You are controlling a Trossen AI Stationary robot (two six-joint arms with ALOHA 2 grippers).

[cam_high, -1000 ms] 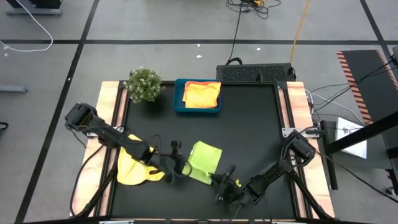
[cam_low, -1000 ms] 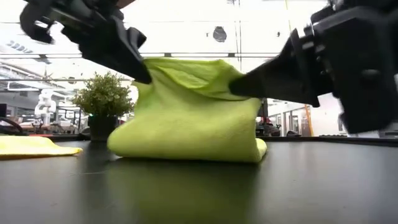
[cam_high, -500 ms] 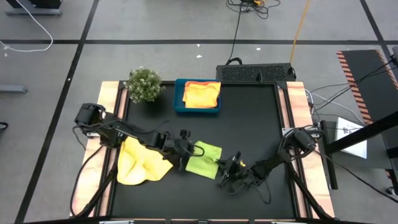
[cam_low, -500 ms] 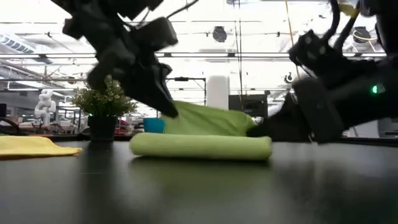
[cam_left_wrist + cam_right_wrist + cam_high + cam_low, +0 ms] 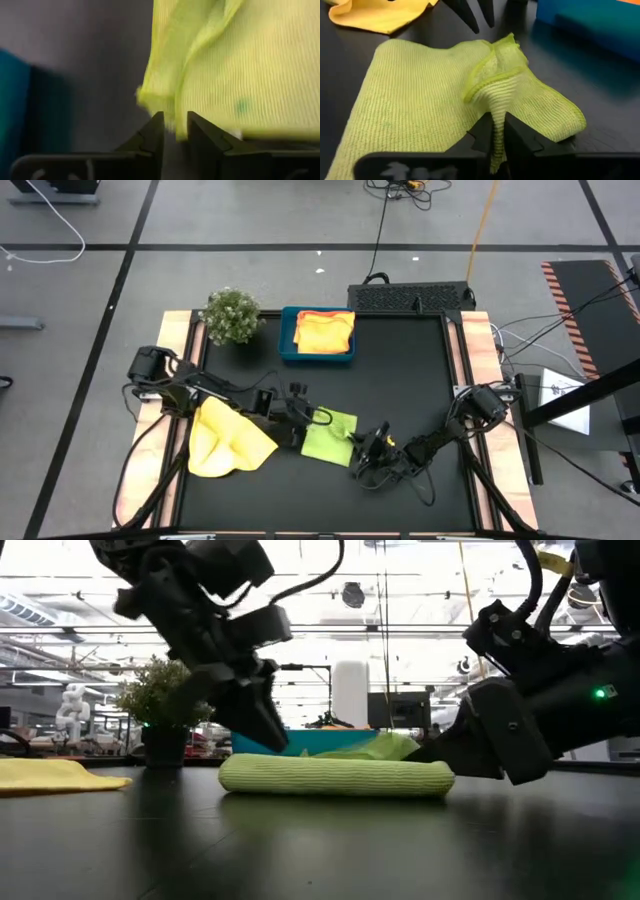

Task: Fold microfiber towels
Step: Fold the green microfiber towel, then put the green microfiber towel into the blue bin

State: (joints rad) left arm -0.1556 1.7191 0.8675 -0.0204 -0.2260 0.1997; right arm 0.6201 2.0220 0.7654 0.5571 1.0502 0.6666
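A lime green towel (image 5: 328, 438) lies folded on the black table, a flat roll in the low view (image 5: 335, 776). My left gripper (image 5: 312, 418) is at its far left corner, slightly open. That corner's edge (image 5: 159, 102) lies at the fingertips (image 5: 157, 125); whether they touch it I cannot tell. My right gripper (image 5: 352, 444) is low at the towel's right side and shut on it. A yellow towel (image 5: 225, 438) lies crumpled to the left. My right gripper pinches a raised bit of the towel's hemmed edge (image 5: 496, 102) between its two fingers, at the towel's right side. The fingers come in almost level from the table's right. The pinched cloth stands up as a small ridge while the rest of the towel lies flat.
A blue tray (image 5: 288, 345) at the far middle holds folded yellow and orange towels (image 5: 325, 332). A small green plant (image 5: 231, 315) stands to its left. Bare black table lies to the right of the green towel and between it and the tray.
Both grippers have gone toward the table's far edge and down with the green towel's lifted edge. The towel stood up like a tent and is now folded over on itself, lying low and flat.
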